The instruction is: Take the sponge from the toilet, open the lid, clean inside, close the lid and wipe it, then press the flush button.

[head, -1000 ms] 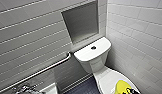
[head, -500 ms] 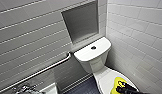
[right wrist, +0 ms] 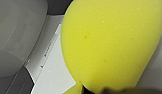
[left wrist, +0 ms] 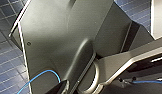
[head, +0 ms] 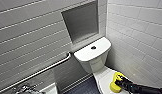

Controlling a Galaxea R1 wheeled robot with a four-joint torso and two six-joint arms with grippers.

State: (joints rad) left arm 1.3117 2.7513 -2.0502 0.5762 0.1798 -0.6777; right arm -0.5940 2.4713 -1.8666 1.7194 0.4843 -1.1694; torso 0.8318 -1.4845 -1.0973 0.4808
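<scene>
**Desk:** Where's the sponge?

**Operator:** I see the sponge (head: 114,86) low on the lid (head: 103,75) of the toilet (head: 93,60), in front of the tank and towards the right-hand wall. The lid is down. From my right wrist camera the sponge (right wrist: 109,42) shows large and yellow, with the flat white lid (right wrist: 53,77) under it. It looks to be touching the lid, though I can't see the contact itself.

**Desk:** And the claws?

**Operator:** My right claw (head: 121,81) comes in from the lower right on its black arm. It is closed across the middle of the sponge, with yellow showing on either side of it. For the left claw I cannot tell how it stands. That wrist camera gives me the robot's own dark plate, a blue cable (left wrist: 39,76) and dark floor tiles (left wrist: 7,55).

**Desk:** What about the rest of the room?

**Operator:** The round flush button (head: 93,47) sits in the middle of the tank top, well apart from the sponge. A metal grab bar (head: 47,68) runs along the tiled wall to the left, and its end is near the tank's corner. A grey recessed niche (head: 82,21) is set in the wall above the tank. There is dark tiled floor (head: 82,87) just beside the bowl.
</scene>
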